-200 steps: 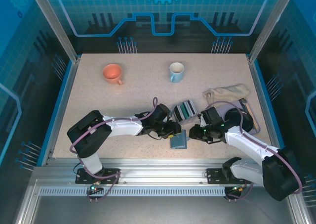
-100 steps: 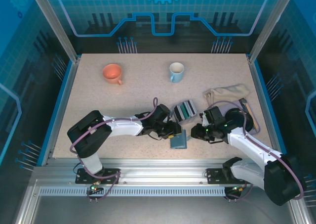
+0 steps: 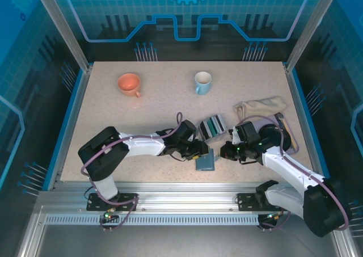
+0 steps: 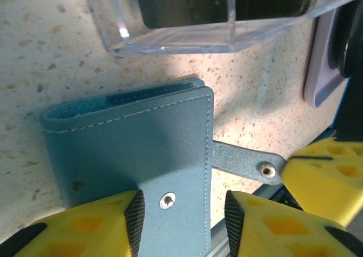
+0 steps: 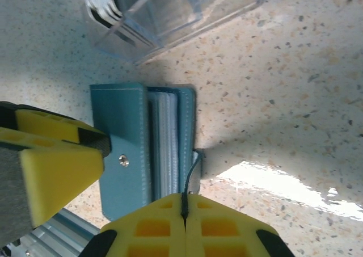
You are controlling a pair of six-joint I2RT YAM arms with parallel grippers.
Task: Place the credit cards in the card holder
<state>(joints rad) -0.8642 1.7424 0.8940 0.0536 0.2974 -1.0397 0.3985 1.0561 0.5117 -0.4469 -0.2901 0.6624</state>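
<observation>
1. While the credit cards (image 3: 213, 125) stand as stripes in their clear rack (image 4: 170, 38), we judge the task barely begun: we see 0 of them moved across.
2. We find the card holder (image 3: 205, 161) lying flat on the table (image 3: 142, 115), close to its near edge and about midway along it, with the rack just behind it.
3. Its strap (image 4: 244, 161) is unsnapped and sticks out from the cover's edge. The right gripper (image 5: 185, 203) has its jaws pressed together on the tip of that strap.
4. The left gripper (image 4: 182, 211) stands about half open, its 2 fingertips over the cover on either side of the snap stud (image 4: 167, 199). It grasps nothing, and we cannot tell whether it presses down.
5. From the right wrist, the 2 covers look slightly ajar, with pale leaves between them.
6. What is left, we judge: fold the cover fully open, then bring each card from the rack into a pocket.
</observation>
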